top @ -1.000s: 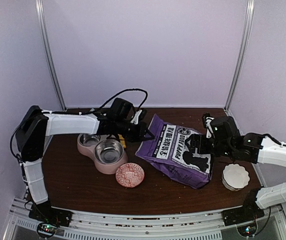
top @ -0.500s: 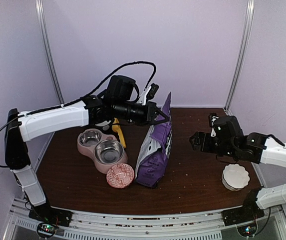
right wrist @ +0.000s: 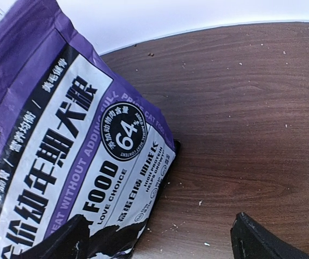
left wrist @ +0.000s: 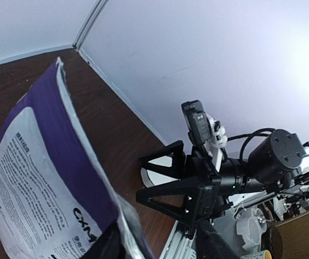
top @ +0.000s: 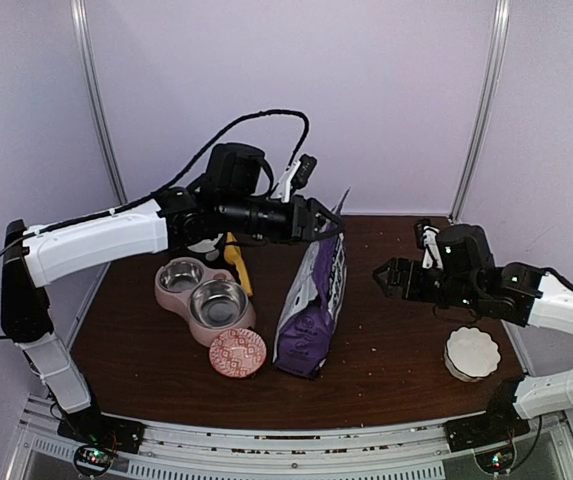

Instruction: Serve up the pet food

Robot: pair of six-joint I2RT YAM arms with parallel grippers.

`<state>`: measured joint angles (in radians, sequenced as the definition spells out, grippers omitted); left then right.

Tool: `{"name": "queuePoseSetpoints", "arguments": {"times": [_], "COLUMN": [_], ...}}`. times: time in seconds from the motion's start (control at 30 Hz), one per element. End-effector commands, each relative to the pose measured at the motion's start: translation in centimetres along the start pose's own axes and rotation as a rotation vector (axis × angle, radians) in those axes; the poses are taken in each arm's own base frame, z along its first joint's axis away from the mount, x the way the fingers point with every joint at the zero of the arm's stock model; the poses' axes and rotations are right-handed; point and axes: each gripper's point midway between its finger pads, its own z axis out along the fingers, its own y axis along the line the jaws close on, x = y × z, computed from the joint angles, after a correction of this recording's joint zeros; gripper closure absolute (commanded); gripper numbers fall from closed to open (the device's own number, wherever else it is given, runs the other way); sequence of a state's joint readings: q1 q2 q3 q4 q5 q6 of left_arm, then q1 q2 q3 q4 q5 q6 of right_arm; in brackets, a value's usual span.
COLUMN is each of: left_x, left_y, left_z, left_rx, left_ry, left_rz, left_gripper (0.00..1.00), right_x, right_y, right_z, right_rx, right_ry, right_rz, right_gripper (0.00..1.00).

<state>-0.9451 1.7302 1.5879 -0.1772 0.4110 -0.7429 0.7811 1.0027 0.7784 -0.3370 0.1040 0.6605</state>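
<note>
The purple puppy-food bag stands upright mid-table, one narrow side toward the camera. The pet food itself is hidden inside it. My left gripper is at the bag's top edge. In the left wrist view its jaws are apart, with the bag's silver-lined top lying against one finger. My right gripper hangs open just right of the bag, holding nothing. The right wrist view shows the bag's label close in front of the open right gripper.
A pink double feeder with steel bowls sits left of the bag, with a yellow scoop behind it. A pink patterned dish lies front left of the bag. A white scalloped bowl stands at the right. Crumbs dot the wood.
The bag lay flat a second ago and my left gripper raised it upright by its top. The left jaws have since parted. The right gripper has stayed open in about the same place.
</note>
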Motion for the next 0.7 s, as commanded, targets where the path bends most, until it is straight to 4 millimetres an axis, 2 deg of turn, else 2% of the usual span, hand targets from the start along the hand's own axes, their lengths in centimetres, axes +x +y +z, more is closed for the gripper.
{"name": "queuePoseSetpoints", "arguments": {"times": [0.0,0.1,0.2,0.33,0.47,0.67], "left_x": [-2.7,-2.5,-2.2,-1.8,-1.2,-0.4], "left_y": [-3.2,-2.4,-0.8,0.1,0.9,1.3], "left_z": [-3.8,-5.4,-6.7,-7.6,-7.8,-7.1], "left_rx": [0.026,-0.042,-0.149,-0.207,-0.255,-0.255], "left_ry": [-0.129,-0.144,-0.142,-0.115,-0.081,-0.037], "left_rz": [0.073,0.073,0.076,0.076,0.084,0.078], "left_gripper": [0.47,0.42,0.42,0.42,0.49,0.61], "right_x": [-2.1,-2.9,-3.4,-3.7,-3.5,-3.1], "right_y": [2.8,3.6,4.4,5.1,5.3,5.9], "right_z": [-1.2,-1.6,-1.8,-1.7,-1.4,-1.0], "right_rx": [-0.074,-0.08,-0.085,-0.078,-0.049,-0.044], "right_ry": [-0.02,-0.024,-0.019,-0.008,0.006,0.022], "right_rz": [0.027,0.049,0.06,0.048,0.027,0.01], "right_gripper": [0.08,0.08,0.09,0.1,0.11,0.12]}}
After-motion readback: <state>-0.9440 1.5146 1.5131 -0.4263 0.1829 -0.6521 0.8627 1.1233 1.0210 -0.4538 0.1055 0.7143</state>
